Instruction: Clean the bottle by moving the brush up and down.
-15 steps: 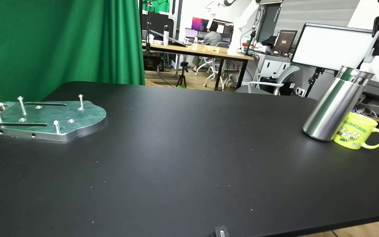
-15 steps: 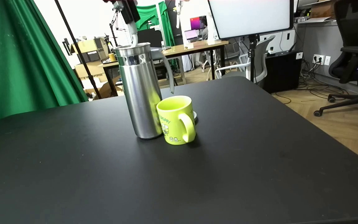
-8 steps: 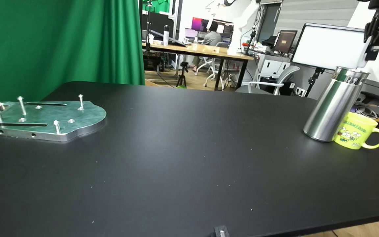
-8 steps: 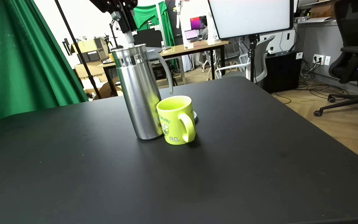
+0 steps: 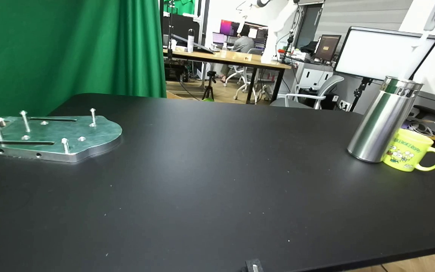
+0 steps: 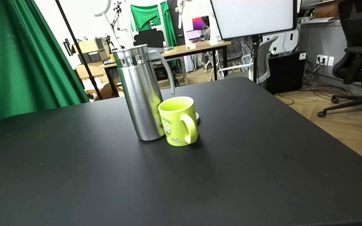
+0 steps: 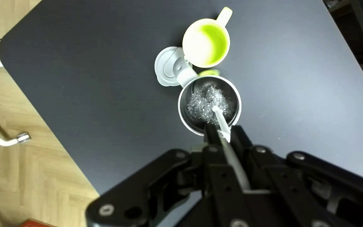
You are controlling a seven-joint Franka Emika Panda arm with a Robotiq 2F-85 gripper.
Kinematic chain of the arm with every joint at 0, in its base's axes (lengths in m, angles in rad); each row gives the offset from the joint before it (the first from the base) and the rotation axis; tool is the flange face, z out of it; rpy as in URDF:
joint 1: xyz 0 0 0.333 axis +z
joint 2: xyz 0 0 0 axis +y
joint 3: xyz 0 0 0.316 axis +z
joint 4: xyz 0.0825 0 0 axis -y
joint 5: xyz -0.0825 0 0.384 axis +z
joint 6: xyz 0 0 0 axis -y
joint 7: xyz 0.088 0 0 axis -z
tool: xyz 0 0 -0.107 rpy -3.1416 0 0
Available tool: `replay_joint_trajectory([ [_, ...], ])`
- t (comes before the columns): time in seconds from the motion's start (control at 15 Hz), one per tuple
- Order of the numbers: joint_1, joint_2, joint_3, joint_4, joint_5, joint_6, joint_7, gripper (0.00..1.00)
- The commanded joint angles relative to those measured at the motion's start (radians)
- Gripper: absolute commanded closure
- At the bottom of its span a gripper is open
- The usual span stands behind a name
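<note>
In an exterior view, the bottle (image 5: 383,122), a tall brushed-metal flask, stands on the black table (image 5: 202,189) just beside the yellow-green mug (image 5: 410,150); it looks slanted, though I cannot tell whether it truly tilts. The pale handle of the brush (image 5: 431,24) slopes from the upper right to the bottle's mouth, and a greenish metal plate (image 5: 51,138) with upright bolts is at the picture's left, well apart from them. In an exterior view, the bottle's curved side handle (image 6: 169,71) juts to the picture's right, the edge of a pale lid (image 6: 197,117) shows behind the mug, and the brush's thin shaft meets the bottle's rim. In the wrist view, the gripper (image 7: 225,132) has its jaws closed around the brush, whose bristles (image 7: 206,101) are inside the bottle's mouth; how deep, I cannot tell. The lid lies on the table just beside the mug, partly covered by the side handle.
</note>
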Motion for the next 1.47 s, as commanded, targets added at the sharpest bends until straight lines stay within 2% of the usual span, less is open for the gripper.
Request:
replay_joint_trajectory([
  [0.0,0.008,-0.031,-0.020,0.008,0.022,-0.010,-0.012,0.96],
  [0.53,-0.026,0.096,-0.095,0.021,0.187,0.026,-0.054,0.96],
  [1.07,-0.054,0.232,-0.075,0.018,0.190,0.058,-0.044,0.96],
  [1.4,-0.051,0.216,-0.060,0.035,0.164,0.027,-0.028,0.96],
])
